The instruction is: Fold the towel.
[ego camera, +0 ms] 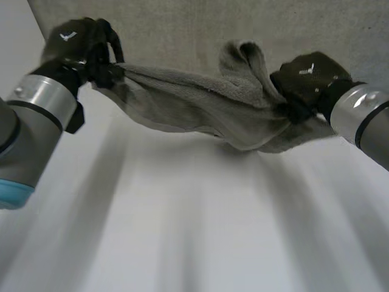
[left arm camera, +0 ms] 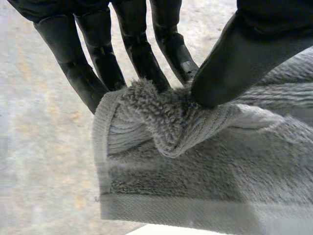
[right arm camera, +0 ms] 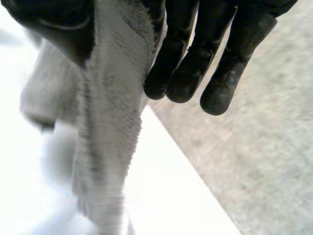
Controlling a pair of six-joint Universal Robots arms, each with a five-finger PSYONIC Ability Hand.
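- towel (ego camera: pixel 182 103) is held above the table (ego camera: pixel 182 231), long axis left to right, sagging in the middle.
- left hand (ego camera: pixel 79 42) pinches its left end, right hand (ego camera: pixel 310 76) its right end, so each is equally near.

I've got the white table (ego camera: pixel 182 237) below both hands now, its smooth top running from under the left hand (ego camera: pixel 79 45) across to under the right hand (ego camera: pixel 307 79). Its far edge lies just past the hands, with grey speckled wall (ego camera: pixel 182 30) beyond. Below the right hand's fingertips that edge cuts slantwise, with table on the thumb side. The towel (ego camera: pixel 200 103) sags between the hands. Its lowest fold, nearer the right hand, may just brush the tabletop, but I can't tell.
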